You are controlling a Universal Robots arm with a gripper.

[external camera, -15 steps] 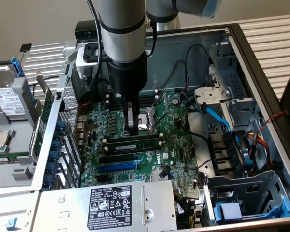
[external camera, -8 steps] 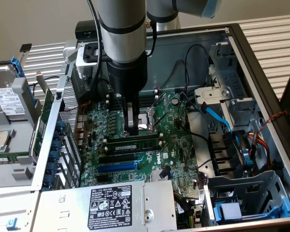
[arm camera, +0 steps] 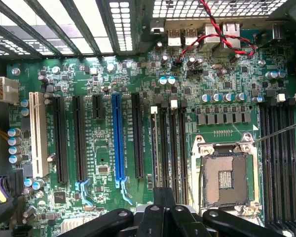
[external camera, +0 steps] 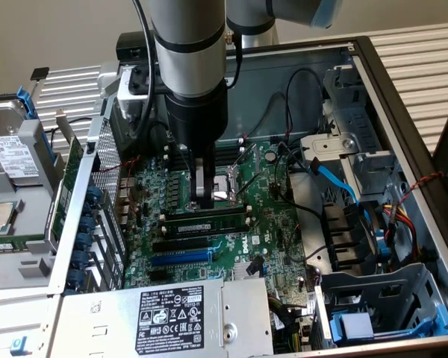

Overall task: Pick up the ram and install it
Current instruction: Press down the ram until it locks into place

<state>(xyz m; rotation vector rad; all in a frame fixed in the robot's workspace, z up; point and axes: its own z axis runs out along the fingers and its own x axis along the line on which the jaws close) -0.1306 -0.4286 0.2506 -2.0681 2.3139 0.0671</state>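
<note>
Shut jaws (arm camera: 164, 210) just above seated ram (external camera: 207, 222), motherboard (arm camera: 103, 148) below

At the centre of the frame the end effector (external camera: 207, 195) hangs shut over the motherboard (external camera: 231, 246) inside the open computer case (external camera: 403, 134), just above the ram (external camera: 209, 223), which lies in a memory slot. Lower centre sits the grey power supply (external camera: 172, 317).
</note>
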